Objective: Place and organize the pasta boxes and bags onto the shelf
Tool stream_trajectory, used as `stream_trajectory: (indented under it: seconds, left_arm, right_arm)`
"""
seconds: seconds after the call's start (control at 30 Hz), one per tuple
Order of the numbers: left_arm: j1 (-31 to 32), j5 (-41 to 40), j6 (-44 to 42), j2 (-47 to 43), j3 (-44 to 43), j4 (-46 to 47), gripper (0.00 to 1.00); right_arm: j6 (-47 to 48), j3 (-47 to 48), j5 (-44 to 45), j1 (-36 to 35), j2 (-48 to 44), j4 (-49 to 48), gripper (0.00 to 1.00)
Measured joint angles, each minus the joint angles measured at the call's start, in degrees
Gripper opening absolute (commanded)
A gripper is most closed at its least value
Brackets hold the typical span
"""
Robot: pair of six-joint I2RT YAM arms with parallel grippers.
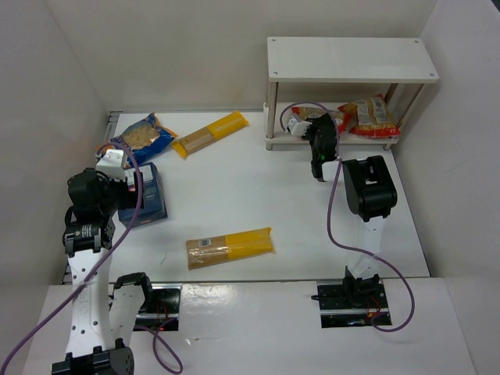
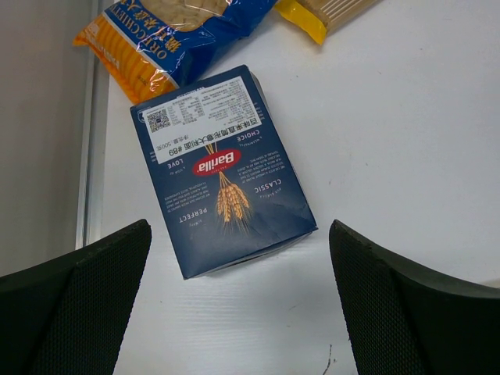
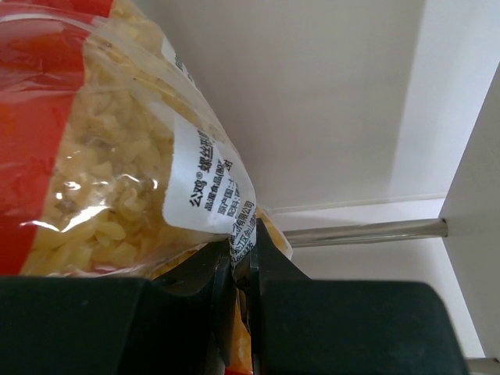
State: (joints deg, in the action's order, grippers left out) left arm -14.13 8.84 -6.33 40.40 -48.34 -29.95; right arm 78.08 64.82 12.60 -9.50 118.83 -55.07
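Plain white walls [image 1: 180, 55] enclose a white table [image 1: 258, 187] under even light

1. Dark blue box [image 2: 223, 172]: white printed label, red oval logo, golden wheat sprig.
2. Windowed bag [image 2: 172, 31] just beyond the box: blue, orange-striped end, clear pane over pale pasta.
3. Far spaghetti pack [image 1: 209, 134] and near spaghetti pack [image 1: 230, 247]: yellow and tan.
4. Crinkly bag [image 3: 101, 156]: red, clear over yellow pasta, white label with black print.
5. Second crinkly bag [image 1: 373, 116]: red and yellow.
6. Shelf [image 1: 351, 58] and bench [image 1: 258, 187]: white.
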Motion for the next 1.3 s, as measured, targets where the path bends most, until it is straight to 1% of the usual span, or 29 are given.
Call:
stream_trajectory:
  seconds: [0.07, 0.13, 0.17, 0.2, 0.27, 0.3, 0.37, 0.43, 0.57, 0.8, 0.9, 1.0, 1.13, 1.27, 1.3]
  left_arm:
    - [0.0, 0.0, 0.0, 0.0, 0.0, 0.0, 1.0]
    - [0.0, 0.0, 0.0, 0.0, 0.0, -0.02, 1.0]
    - [0.0, 0.0, 0.0, 0.0, 0.0, 0.0, 1.0]
    - [0.0, 0.0, 0.0, 0.0, 0.0, 0.0, 1.0]
    - [0.0, 0.0, 0.0, 0.0, 0.0, 0.0, 1.0]
    - [0.0, 0.0, 0.0, 0.0, 0.0, 0.0, 1.0]
    - [0.0, 0.0, 0.0, 0.0, 0.0, 0.0, 1.0]
    - [0.0, 0.0, 0.0, 0.0, 0.0, 0.0, 1.0]
    - [0.0, 0.0, 0.0, 0.0, 0.0, 0.0, 1.0]
    - [0.0, 0.0, 0.0, 0.0, 0.0, 0.0, 1.0]
    - [0.0, 0.02, -0.02, 0.0, 0.0, 0.0, 1.0]
    - [0.0, 0.02, -0.02, 0.0, 0.0, 0.0, 1.0]
    - [0.0, 0.17, -0.26, -0.04, 0.0, 0.0, 1.0]
    - [0.0, 0.59, -1.05, -0.57, 0.02, -0.04, 1.0]
    - [0.0, 0.68, -1.05, -0.9, 0.02, -0.07, 1.0]
  right_arm:
    - [0.22, 0.35, 0.07, 0.02, 0.31, 0.07, 0.0]
    - [0.22, 0.52, 0.07, 0.02, 0.37, 0.28, 0.07]
    - [0.2, 0.52, 0.04, 0.02, 0.37, 0.63, 0.12]
    - [0.11, 0.52, 0.02, 0.02, 0.33, 1.2, 0.26]
    - [-0.57, 0.52, -0.24, 0.04, -0.02, 3.37, 0.44]
    - [-0.85, 0.52, -0.48, 0.09, -0.55, 5.25, 0.64]
    - [-1.64, 0.52, -1.27, 0.17, -2.05, 8.74, 0.84]
    - [-2.45, 0.55, -2.27, 0.28, -4.04, 12.13, 1.0]
    - [-3.43, 0.55, -3.87, 0.33, -6.75, 16.52, 1.0]
    - [-3.93, -0.17, -6.32, 0.35, -8.52, 23.37, 1.0]
    - [-4.33, -1.92, -7.69, 0.37, -11.54, 26.67, 1.0]
    - [-4.79, -4.83, -9.01, 0.37, -16.44, 28.83, 1.0]
    - [-6.23, -8.85, -10.71, -0.04, -25.75, 34.29, 1.0]
    - [-10.25, -10.56, -14.16, -0.63, -37.97, 43.36, 1.0]
    - [-12.02, -10.6, -15.43, -0.76, -42.03, 46.86, 1.0]
